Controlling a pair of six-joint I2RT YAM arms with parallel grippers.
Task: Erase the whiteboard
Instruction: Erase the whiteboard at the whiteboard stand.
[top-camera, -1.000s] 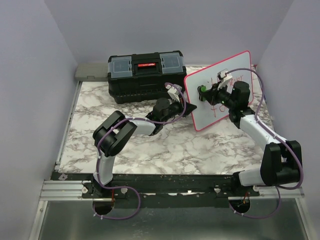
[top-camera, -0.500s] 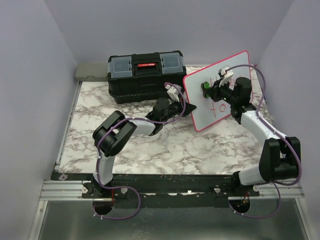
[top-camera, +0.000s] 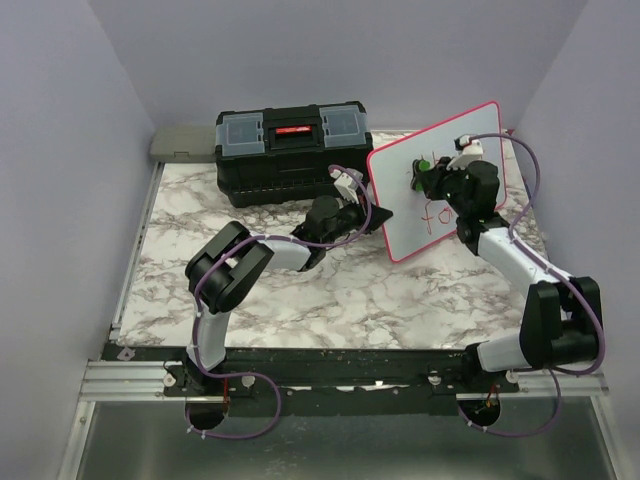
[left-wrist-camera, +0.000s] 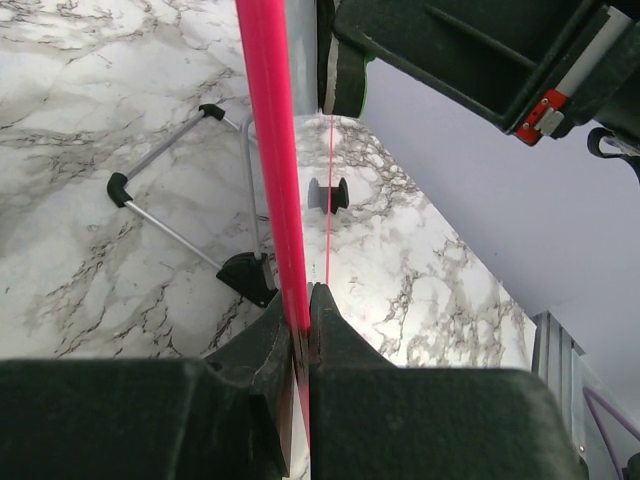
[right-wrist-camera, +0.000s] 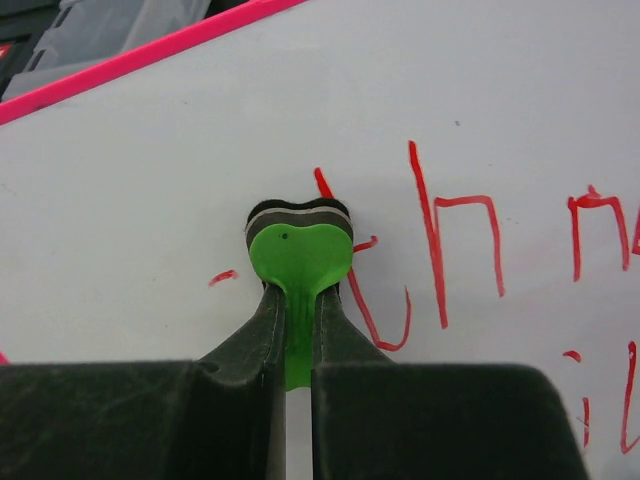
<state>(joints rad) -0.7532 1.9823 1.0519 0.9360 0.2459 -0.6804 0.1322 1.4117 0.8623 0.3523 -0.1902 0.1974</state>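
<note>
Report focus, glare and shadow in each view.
Top external: even light, faint shadows on the marble table, no glare on the pink-rimmed white whiteboard. Left wrist: marble veins crisp, black left fingers featureless. Right wrist: red handwriting and green heart-shaped eraser sharp, right fingers dark.

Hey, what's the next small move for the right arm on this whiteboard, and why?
Probably sweep the green eraser sideways over the red handwriting, pressed against the whiteboard. The right gripper is shut on the eraser, red strokes lie right beside it, and the left gripper clamps the board's pink rim.
</note>
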